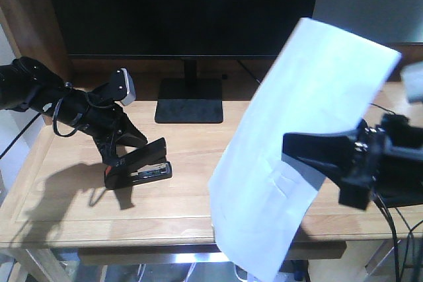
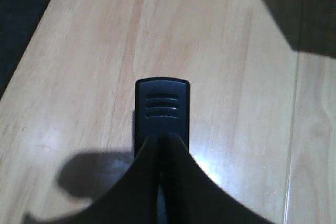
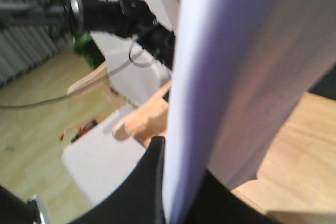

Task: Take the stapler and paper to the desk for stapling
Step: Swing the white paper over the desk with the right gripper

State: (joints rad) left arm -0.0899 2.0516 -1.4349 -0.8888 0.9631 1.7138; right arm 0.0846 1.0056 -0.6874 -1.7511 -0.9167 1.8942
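Left tool (image 1: 120, 162) pressed shut on rear of small black stapler with orange-red patch (image 1: 147, 154), at or just above light-wood tabletop (image 1: 185, 209). Judged rigid and compact.

Right tool (image 1: 294, 150) pinches thin white paper sheet (image 1: 310, 84) aloft at one edge. Light and floppy, so expect sag.

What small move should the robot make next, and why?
Probably lower and flatten the white paper sheet, which the right end effector holds tilted in the air above the light-wood desk. The left end effector grips the small black stapler down on the desk's left side, so the sheet likely needs to lie on the wood before stapling.
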